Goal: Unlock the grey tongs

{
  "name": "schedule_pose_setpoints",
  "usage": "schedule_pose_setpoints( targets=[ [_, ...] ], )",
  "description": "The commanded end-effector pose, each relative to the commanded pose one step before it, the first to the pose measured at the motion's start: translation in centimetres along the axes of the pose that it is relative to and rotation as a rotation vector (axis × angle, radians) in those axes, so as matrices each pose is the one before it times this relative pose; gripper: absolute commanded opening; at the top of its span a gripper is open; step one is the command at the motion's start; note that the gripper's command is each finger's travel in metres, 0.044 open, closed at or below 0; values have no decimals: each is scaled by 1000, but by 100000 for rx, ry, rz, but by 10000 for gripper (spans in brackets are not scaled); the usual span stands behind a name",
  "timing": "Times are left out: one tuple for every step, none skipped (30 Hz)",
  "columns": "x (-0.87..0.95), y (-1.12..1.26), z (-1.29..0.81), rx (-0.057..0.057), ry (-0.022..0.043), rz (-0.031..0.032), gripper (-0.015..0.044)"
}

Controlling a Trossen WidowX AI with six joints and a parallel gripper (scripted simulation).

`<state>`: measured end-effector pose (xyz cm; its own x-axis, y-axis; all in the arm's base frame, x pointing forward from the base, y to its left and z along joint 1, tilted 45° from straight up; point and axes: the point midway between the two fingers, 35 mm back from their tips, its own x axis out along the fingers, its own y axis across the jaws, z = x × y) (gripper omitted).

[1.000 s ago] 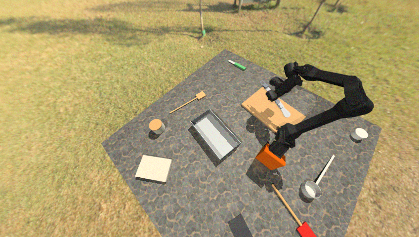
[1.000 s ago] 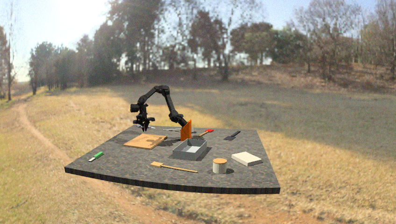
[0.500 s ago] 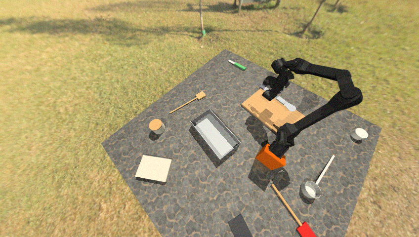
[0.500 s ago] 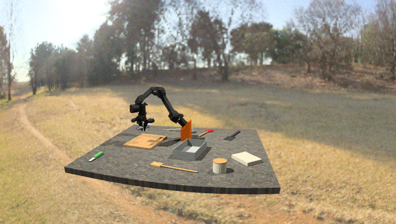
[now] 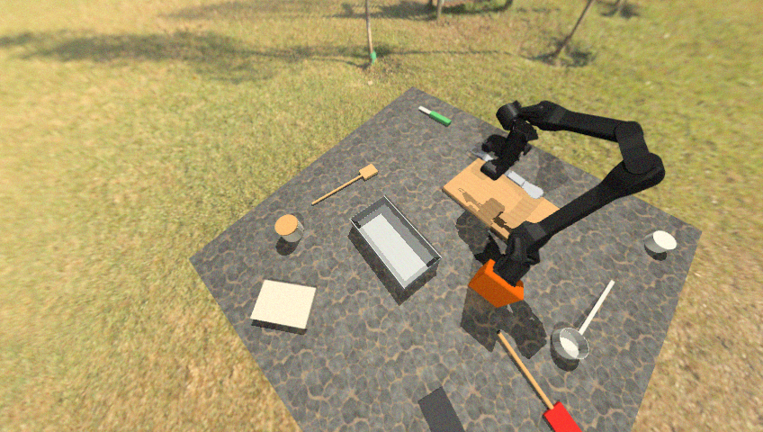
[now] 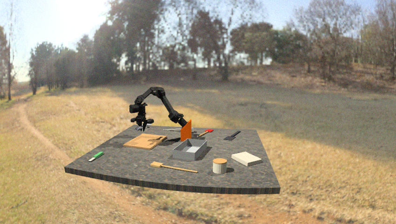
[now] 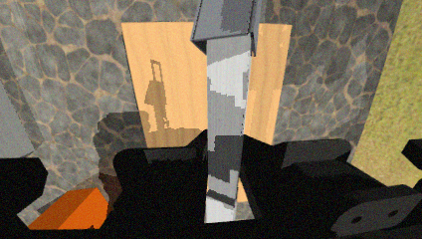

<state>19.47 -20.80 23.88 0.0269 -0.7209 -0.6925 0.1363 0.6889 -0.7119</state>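
My gripper (image 5: 491, 170) (image 6: 143, 129) (image 7: 217, 132) is shut on the grey tongs (image 5: 527, 185) (image 7: 226, 95), with a finger on either side of them. The tongs are held above the wooden board (image 5: 465, 182) (image 6: 136, 142) (image 7: 174, 45), near its back edge in the top view, and look roughly level there. Their darker grey block shows at the top of the wrist view. The arms look close together, but the fingers hide part of them and I cannot tell whether the lock is engaged. The roasting tin (image 5: 420, 275) (image 6: 181, 155) is empty.
An orange block (image 5: 495, 289) (image 6: 186, 131) stands at the arm's base. A green-handled tool (image 5: 440, 117) (image 6: 98, 154), a wooden spatula (image 5: 368, 171) (image 6: 156, 164), a lidded jar (image 5: 287, 227) (image 6: 219, 167) and a cream block (image 5: 283, 303) (image 6: 246, 158) lie around the tin. A white cup (image 5: 660, 241) stands far right.
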Motion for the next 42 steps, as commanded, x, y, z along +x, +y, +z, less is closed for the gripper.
schedule_pose_setpoints(
  targets=[
    [616,101,22,-446,272,269,-150],
    [163,2,15,5,3,9,-150],
    [163,1,14,4,2,8,-150],
    [163,1,13,4,2,6,-150],
    [163,1,12,3,1,4,-150],
    [163,0,11,3,1,3,-150],
    [164,0,9,2,0,1,-150],
    [164,0,8,1,0,0,-150],
    [164,0,7,1,-1,-2,-150],
    [164,-1,6,0,-1,-4,-150],
    [164,-1,5,0,-2,-5,-150],
    [164,-1,3,-1,-2,-7,-150],
    [164,-2,2,-1,-2,-9,-150],
    [164,-2,1,-2,-3,-10,-150],
    [164,-2,0,-3,-3,-12,-150],
    [163,-2,-2,-3,-3,-13,-150],
    [163,-2,-3,-4,-4,-15,-150],
    [163,-3,-4,-4,-4,-17,-150],
    [163,-3,-5,-5,-4,-18,-150],
    [163,-3,-6,-6,-5,-20,-150],
    [163,-3,-8,-6,-5,-22,-150],
    [163,-3,-9,-7,-5,-23,-150],
    [163,-4,-10,-8,-5,-25,-150],
    [163,-4,-11,-8,-5,-27,-150],
    [163,-4,-13,-9,-6,-28,-150],
    [162,-4,-14,-10,-6,-30,-150],
    [162,-4,-15,-10,-6,-31,-150],
    [162,-4,-16,-11,-6,-33,-150],
    [162,-5,-17,-12,-6,-35,-150],
    [162,-5,-19,-12,-7,-36,-150],
    [162,-5,-20,-13,-7,-38,-150],
    [161,-5,-21,-14,-7,-40,-150],
    [132,-4,-18,-12,-6,-34,-150],
    [80,-2,-11,-7,-3,-21,-150],
    [27,-1,-4,-2,-1,-7,-150],
    [0,0,0,0,0,0,-150],
    [0,0,0,0,0,0,-150],
    [0,0,0,0,0,0,-150],
    [0,0,0,0,0,0,-150],
    [-226,-254,102,718,-283,-525,-124],
    [0,0,0,0,0,0,-97],
    [0,0,0,0,0,0,-71]
  ],
)
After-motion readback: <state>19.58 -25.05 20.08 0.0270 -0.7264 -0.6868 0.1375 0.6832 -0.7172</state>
